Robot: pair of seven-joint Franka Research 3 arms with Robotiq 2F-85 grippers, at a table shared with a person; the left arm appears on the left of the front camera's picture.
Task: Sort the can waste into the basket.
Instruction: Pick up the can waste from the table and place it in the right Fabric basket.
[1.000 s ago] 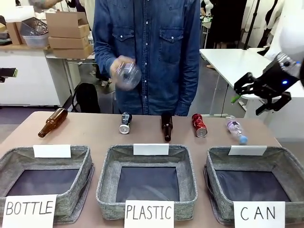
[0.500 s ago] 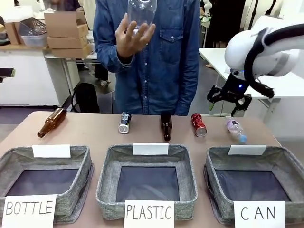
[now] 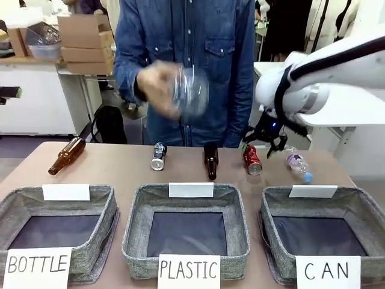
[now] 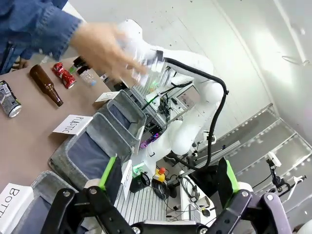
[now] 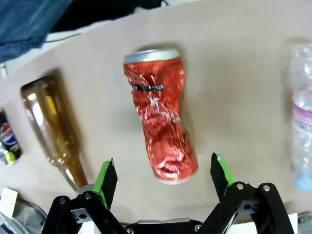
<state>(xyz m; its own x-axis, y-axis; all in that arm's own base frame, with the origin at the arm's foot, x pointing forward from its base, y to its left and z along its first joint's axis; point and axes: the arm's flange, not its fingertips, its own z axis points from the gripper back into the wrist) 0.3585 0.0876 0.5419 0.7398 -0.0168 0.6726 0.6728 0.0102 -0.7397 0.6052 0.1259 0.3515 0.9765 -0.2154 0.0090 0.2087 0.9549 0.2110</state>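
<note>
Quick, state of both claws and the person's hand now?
Left claw: open, empty.
Right claw: open, over the crushed red can, not closed on it.
Person's hand: holding a clear plastic bottle.

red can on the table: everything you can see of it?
The red can is thin metal, crumpled and pinched at the waist, with white marks and silver ends. It lies on its side on the brown table, between a brown glass bottle and a clear plastic bottle, touching neither. The right gripper hovers over it, fingers open to either side of its near end; no contact visible.
</note>
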